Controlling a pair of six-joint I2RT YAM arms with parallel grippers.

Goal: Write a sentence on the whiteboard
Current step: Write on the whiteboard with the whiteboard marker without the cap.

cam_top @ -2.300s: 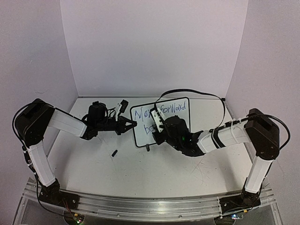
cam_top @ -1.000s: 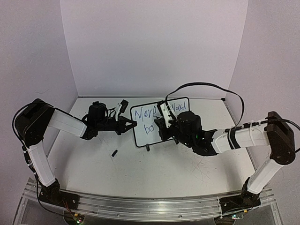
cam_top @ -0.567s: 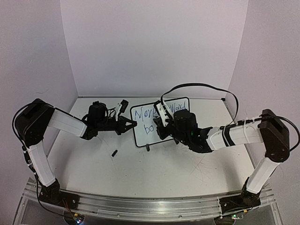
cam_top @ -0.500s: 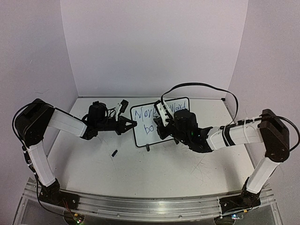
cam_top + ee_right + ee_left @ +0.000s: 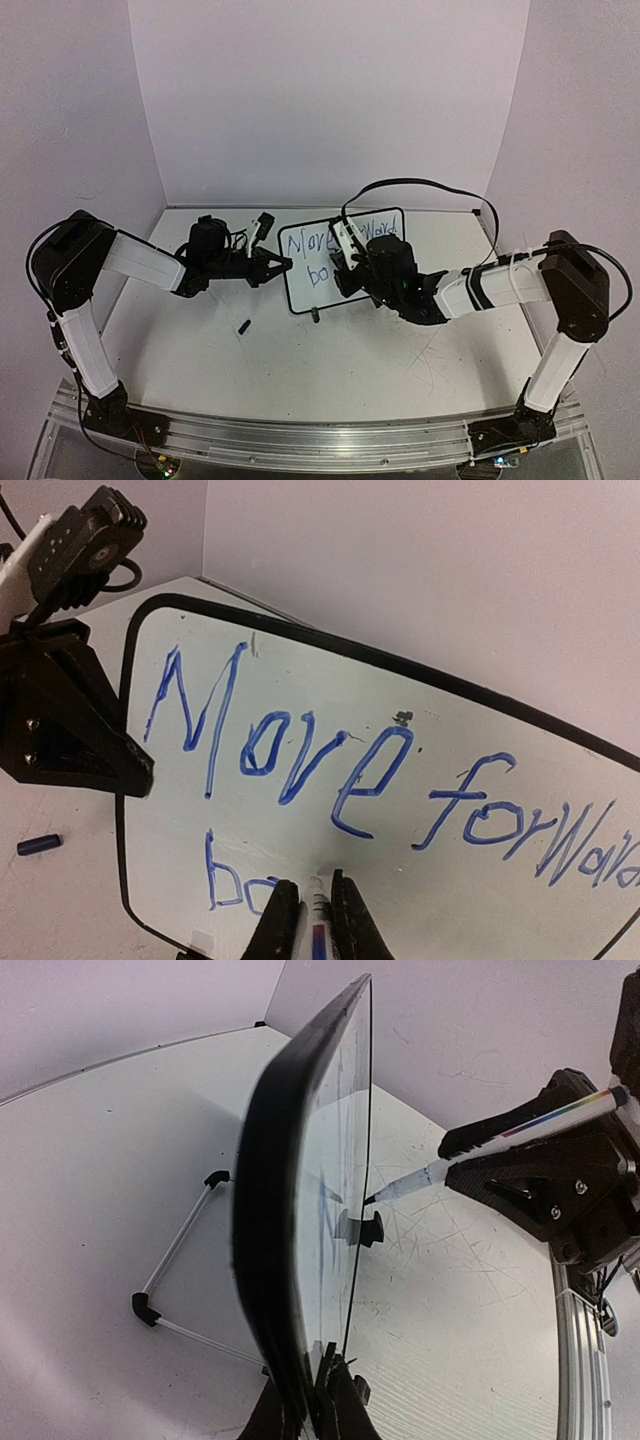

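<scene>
The whiteboard stands tilted at mid-table on its wire stand. Blue writing on it, the sentence, reads "Move forward", with "bo" started below. My left gripper is shut on the board's left edge, whose black frame runs up from that gripper. My right gripper is shut on a white marker. The marker's tip is at the board surface just right of "bo". From the left wrist view the marker slants down toward the board face.
A small dark marker cap lies on the scuffed tabletop in front of the board's left side. A black cable arcs above the right arm. Walls close the table at the back and both sides.
The right arm has drawn in and shifted slightly left along the board with the marker. The writing shows no new letters. The left arm has not moved.
</scene>
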